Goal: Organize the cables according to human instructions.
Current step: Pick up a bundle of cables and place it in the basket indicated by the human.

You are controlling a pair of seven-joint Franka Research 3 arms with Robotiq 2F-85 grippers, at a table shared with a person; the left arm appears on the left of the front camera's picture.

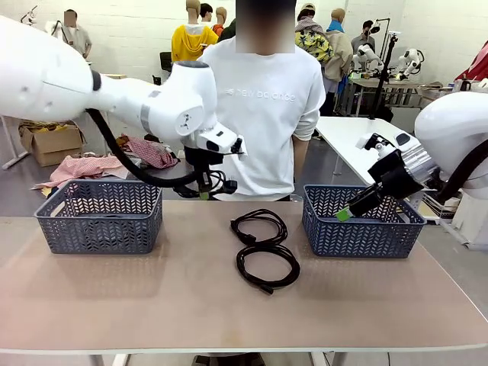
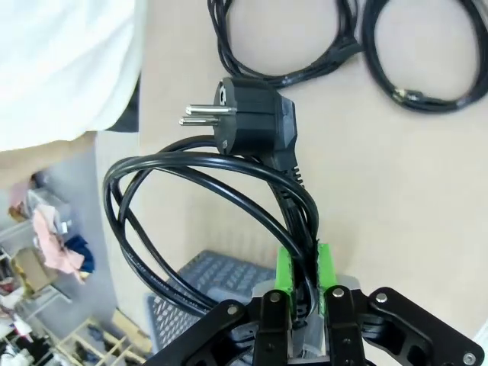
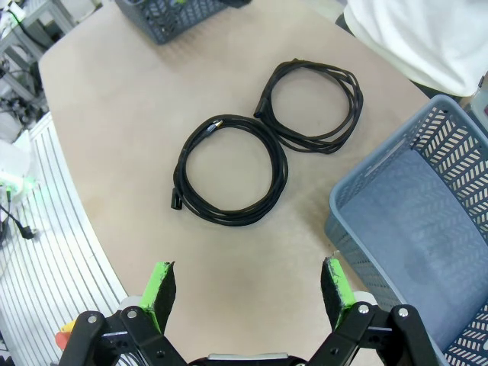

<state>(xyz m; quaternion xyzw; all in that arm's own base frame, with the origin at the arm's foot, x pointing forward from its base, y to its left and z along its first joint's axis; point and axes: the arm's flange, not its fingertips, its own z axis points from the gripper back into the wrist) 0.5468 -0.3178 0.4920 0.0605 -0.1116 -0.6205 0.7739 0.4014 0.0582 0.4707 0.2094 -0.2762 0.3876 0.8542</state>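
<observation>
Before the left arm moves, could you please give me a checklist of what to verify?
1. Left gripper shut on a cable: ok.
2. That cable hangs off the table: ok.
3. Right gripper open, nothing in it, by the right basket: ok.
4. Near coil and far coil lie apart: not ok, they touch.
5. Which basket the person wants: cannot tell.

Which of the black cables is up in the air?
The coil with the two-pin plug, pinched in the left claw. The other two coils lie flat on the table.
</observation>
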